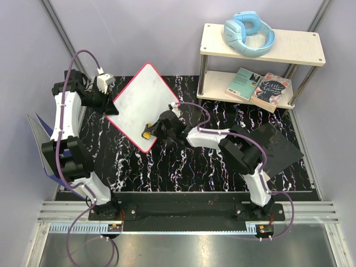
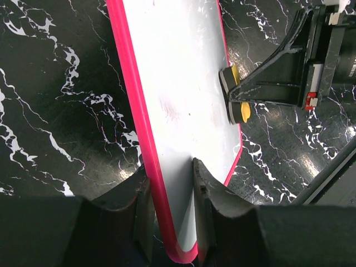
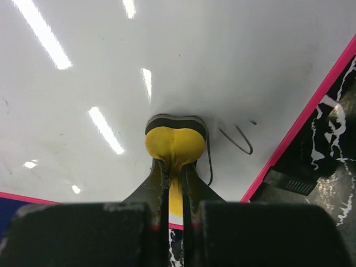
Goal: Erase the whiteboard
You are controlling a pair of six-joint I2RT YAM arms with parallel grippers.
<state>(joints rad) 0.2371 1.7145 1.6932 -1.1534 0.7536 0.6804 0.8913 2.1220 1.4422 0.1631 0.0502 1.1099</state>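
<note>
The whiteboard (image 1: pixel 143 103), white with a red-pink rim, is held tilted above the black marbled table. My left gripper (image 1: pixel 109 104) is shut on its left corner; in the left wrist view the fingers (image 2: pixel 208 189) clamp the rim of the whiteboard (image 2: pixel 178 83). My right gripper (image 1: pixel 156 130) is shut on a yellow eraser (image 1: pixel 146 134) with a dark felt face, pressed on the board's lower part. In the right wrist view the eraser (image 3: pixel 175 142) touches the whiteboard (image 3: pixel 183 55), with dark pen strokes (image 3: pixel 236 139) just right of it.
A wooden shelf (image 1: pixel 261 44) at the back right holds blue headphones (image 1: pixel 249 33) and two books (image 1: pixel 258 88). A black flat pad (image 1: pixel 275 146) lies at the right. A blue-grey folder (image 1: pixel 40 133) stands at the left table edge.
</note>
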